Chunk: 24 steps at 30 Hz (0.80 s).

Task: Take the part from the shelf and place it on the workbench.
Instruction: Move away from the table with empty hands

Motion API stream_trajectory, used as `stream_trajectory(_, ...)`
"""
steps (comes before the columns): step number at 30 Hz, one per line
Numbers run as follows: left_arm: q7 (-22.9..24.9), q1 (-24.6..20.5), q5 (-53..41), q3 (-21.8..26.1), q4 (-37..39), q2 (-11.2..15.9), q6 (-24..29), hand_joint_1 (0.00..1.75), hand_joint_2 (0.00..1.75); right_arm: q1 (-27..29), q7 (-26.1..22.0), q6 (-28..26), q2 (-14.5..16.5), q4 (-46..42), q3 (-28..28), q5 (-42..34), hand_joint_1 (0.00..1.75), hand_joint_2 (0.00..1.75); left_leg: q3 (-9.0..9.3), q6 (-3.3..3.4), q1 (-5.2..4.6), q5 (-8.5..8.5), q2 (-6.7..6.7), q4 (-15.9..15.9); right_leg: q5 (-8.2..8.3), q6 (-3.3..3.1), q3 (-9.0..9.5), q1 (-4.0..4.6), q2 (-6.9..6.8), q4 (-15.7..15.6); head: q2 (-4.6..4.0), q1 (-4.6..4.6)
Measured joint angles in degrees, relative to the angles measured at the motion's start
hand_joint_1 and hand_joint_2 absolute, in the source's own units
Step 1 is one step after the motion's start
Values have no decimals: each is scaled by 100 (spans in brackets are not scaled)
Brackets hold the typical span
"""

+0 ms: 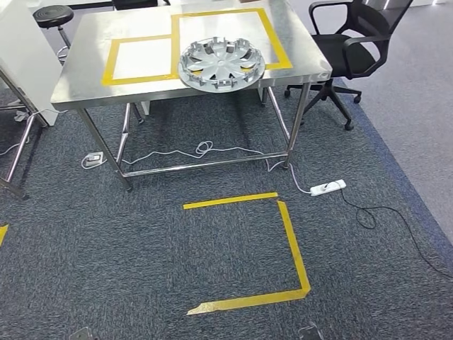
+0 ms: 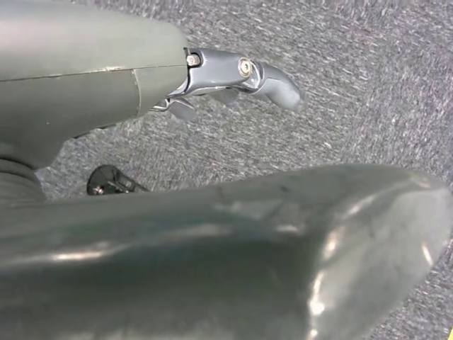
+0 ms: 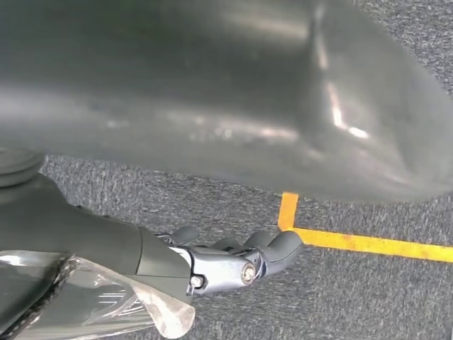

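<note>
The part, a silver wheel cover point(image 1: 221, 64), lies flat on the steel counter point(image 1: 85, 78), at the near edge and a little right of the middle. It rests partly inside the right yellow-taped rectangle point(image 1: 277, 42) and partly over the tape line; its near rim seems to reach the counter's front edge or slightly past it. It is round, so it has no long axis to align with; only its position matters.

Both hands hang low, over the grey carpet point(image 1: 134, 241), well apart from the part. In the left wrist view the left hand point(image 2: 235, 78) holds nothing, with its fingers stretched out and a little apart. In the right wrist view the right hand point(image 3: 235, 258) also holds nothing; its fingers are lightly bent with carpet between them, so I judge it open too. Near the right hand runs a yellow tape line point(image 3: 369, 243), probably a part of the floor square point(image 1: 291, 244) that lies between the robot and the counter.

From the robot the part lies far ahead and a little to the right of centre, so the right hand is the slightly nearer one. Since the part is on the counter, I judge the placing as done or almost done. If any correction is needed, it is to push the cover farther from the edge, and for this the robot must first step nearer.
</note>
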Motion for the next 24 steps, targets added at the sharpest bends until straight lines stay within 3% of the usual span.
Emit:
stream_trajectory(7, 177, 116, 578, -558, -20, 22, 163, 0, 0, -37, -1, 8, 0, 81, -57, -4, 0, 0, -28, -71, 6, 35, 0, -12, 20, -29, -38, 7, -1, 11, 0, 3)
stream_trajectory(13, 227, 229, 1016, -1028, -57, 46, 335, 0, 0, -76, -38, 7, 0, 190, -108, 40, 0, 0, -46, -80, 3, 40, 0, -5, 30, -28, -53, -3, 0, 10, 0, 3)
stream_trajectory(19, 352, 318, 1415, -1466, -131, 64, 440, 0, 0, -106, -57, 9, 0, 292, -218, 76, 0, 0, -87, -43, -25, 22, -3, 52, 56, 25, -65, -28, -4, 6, 0, 2)
stream_trajectory(24, 414, 371, 1597, -1744, -206, 64, 489, 0, 0, -117, -54, -37, -1, 333, -262, 168, 0, 0, -76, 47, -6, 84, 4, -36, 22, 108, -99, -38, 4, 26, 0, 4)
